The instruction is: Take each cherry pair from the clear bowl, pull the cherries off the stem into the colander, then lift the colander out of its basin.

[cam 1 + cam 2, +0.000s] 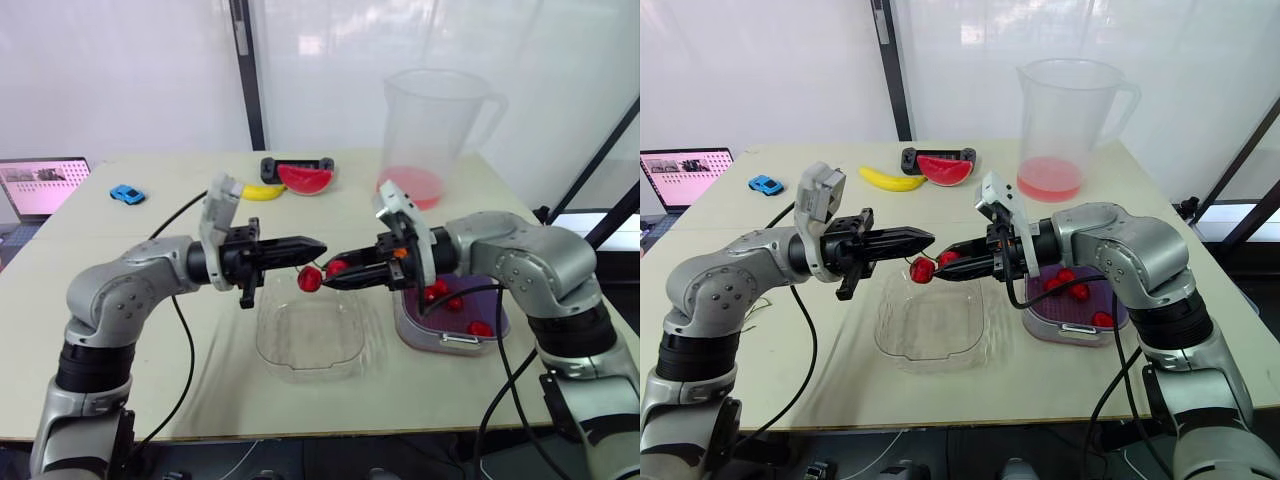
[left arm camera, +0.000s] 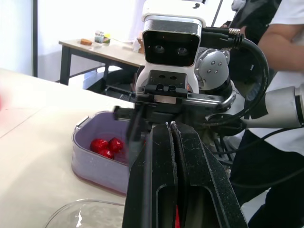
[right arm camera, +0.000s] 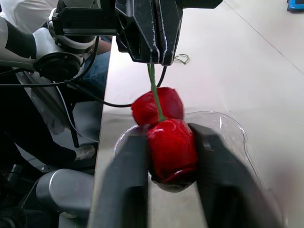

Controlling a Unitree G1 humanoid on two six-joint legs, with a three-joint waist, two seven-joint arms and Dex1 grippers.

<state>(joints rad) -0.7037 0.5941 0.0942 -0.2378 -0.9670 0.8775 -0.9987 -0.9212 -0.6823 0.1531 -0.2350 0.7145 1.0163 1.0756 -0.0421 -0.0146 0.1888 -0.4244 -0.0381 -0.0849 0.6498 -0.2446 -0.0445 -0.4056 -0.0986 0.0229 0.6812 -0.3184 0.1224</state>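
Cherry (image 3: 173,154): smooth, glossy red skin, bright highlights.
Stem (image 3: 154,88): thin, green, matt.
Left gripper (image 1: 316,246), right gripper (image 3: 168,138): hard black plastic, semi-matt, finely scuffed.
Arm (image 1: 110,295): silver-grey shell, satin sheen.
Cable (image 1: 185,340): black, rubbery sheath.
Bowl (image 1: 300,345): thin clear plastic, glossy.
Colander (image 1: 497,306): translucent purple plastic, smooth.
Pitcher (image 1: 435,110): frosted translucent plastic.
Table (image 1: 130,340): pale beige top, smooth, matt.
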